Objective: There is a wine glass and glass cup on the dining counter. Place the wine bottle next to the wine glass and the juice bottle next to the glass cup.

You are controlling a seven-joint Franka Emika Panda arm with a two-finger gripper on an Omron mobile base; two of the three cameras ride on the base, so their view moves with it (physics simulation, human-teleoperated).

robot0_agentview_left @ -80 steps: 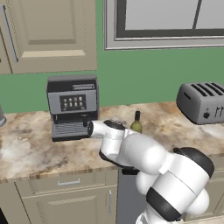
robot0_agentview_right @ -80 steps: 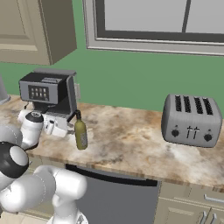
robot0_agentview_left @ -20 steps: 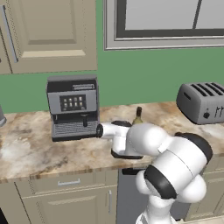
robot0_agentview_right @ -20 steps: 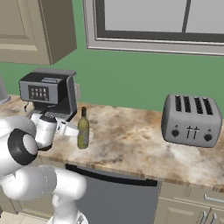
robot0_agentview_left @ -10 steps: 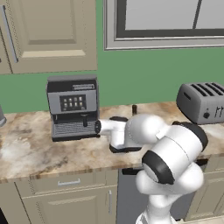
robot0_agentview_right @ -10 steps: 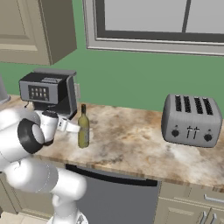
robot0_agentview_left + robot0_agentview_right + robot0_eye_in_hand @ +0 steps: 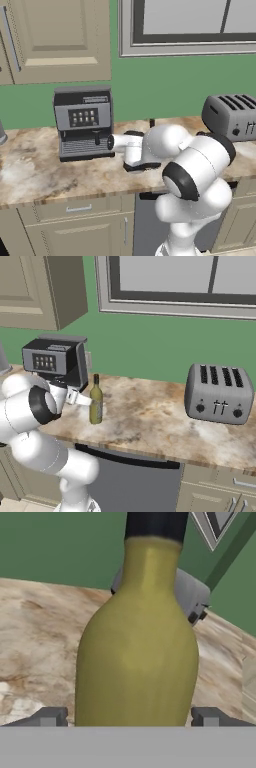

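Hand view — wine bottle (image 7: 136, 662) framed between the fingertips (image 7: 49, 717).
Gripper (image 7: 129, 718) stands wide, one finger each side of the upright bottle — lined up to clamp its body, not yet gripping.

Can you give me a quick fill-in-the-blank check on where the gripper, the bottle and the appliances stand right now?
1. The wine bottle stands ____ on the marbled counter.
2. In the hand view, the bottle's body sits ____ the gripper's two fingertips.
3. Seen from the right base view, the gripper reaches the bottle from the side of the ____, the black appliance by the wall.
4. The silver appliance far to the bottle's right is a ____.

Missing words: upright; between; coffee machine; toaster
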